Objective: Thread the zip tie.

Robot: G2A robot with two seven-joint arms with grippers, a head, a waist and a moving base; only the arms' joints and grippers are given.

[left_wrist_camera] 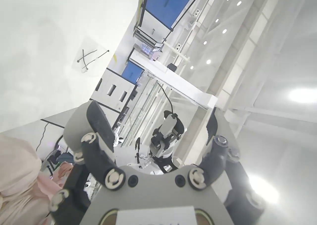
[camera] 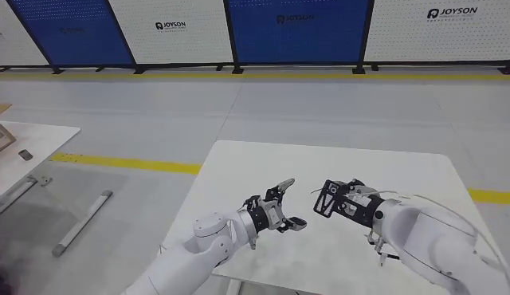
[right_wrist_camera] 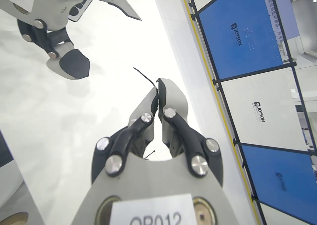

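— Where is the zip tie (right_wrist_camera: 145, 77) sitting?
— The right end effector (right_wrist_camera: 157, 87) is clamping it above the white counter (camera: 358, 167); the left end effector (camera: 292, 207) is hanging open, facing it.

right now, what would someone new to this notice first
The right gripper, above the white table, is shut on a thin black zip tie, whose end pokes out past the fingertips. Facing it close by, the left gripper is wide open with nothing in it.
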